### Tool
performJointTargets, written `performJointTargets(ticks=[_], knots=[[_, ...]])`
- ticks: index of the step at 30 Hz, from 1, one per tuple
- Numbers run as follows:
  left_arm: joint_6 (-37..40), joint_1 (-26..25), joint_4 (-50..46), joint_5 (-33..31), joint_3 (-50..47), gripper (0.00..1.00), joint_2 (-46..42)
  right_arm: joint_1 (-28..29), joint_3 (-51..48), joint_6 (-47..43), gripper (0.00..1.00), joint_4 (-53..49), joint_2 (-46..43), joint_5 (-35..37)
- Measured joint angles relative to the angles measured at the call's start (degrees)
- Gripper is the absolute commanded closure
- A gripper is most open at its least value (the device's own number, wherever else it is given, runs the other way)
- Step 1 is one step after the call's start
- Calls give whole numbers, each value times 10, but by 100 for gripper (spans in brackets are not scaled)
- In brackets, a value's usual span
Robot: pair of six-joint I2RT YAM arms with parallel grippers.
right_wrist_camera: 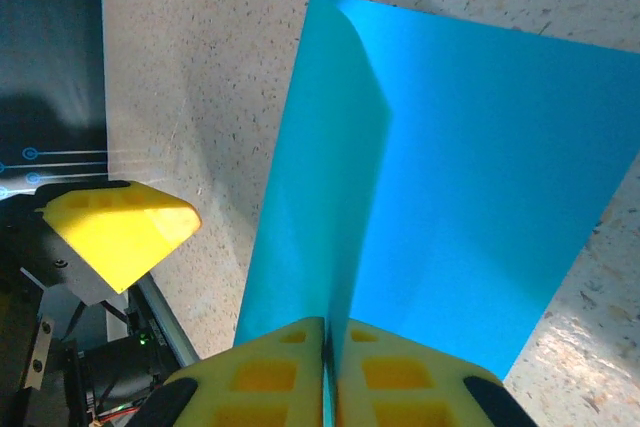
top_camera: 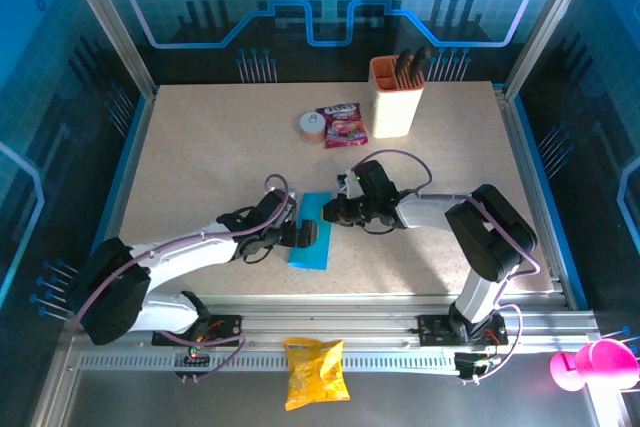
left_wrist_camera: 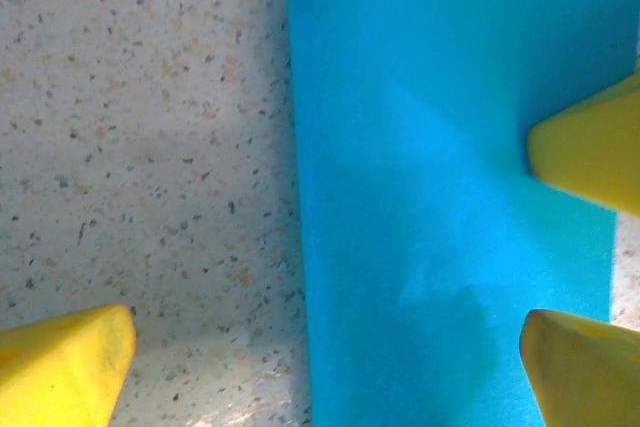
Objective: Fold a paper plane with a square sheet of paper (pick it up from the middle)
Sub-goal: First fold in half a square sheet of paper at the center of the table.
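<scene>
The square sheet of paper (top_camera: 312, 237) is bright cyan-blue and lies mid-table, near the front edge. My right gripper (right_wrist_camera: 327, 332) is shut on a raised ridge along the middle of the sheet (right_wrist_camera: 470, 177), with one flap standing up on the left and the rest sloping to the table. It reaches in from the right in the top view (top_camera: 333, 212). My left gripper (left_wrist_camera: 320, 367) is open and straddles the left edge of the sheet (left_wrist_camera: 430, 147), one finger over bare table (left_wrist_camera: 60, 367), the other over paper (left_wrist_camera: 585, 367). The paper plane is not finished yet.
At the back stand a beige holder cup (top_camera: 395, 97) with dark tools, a pink-red snack packet (top_camera: 342, 125) and a small tape roll (top_camera: 312, 127). A yellow snack bag (top_camera: 315, 372) lies on the rail in front of the table. The table edge runs close in front of the paper.
</scene>
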Motion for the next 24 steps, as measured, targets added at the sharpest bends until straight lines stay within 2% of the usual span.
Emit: performJointTargets(ticks=[12,18,24], knots=[[8,23,-3,0,0,0,-6,1,17,-10,88,-21,34,13],[11,68,-1,25,0,0,1,1,44,-10,86,-27,58,14],[11,74,12,52,0,0,29,1,55,-10,86,-26,61,15]])
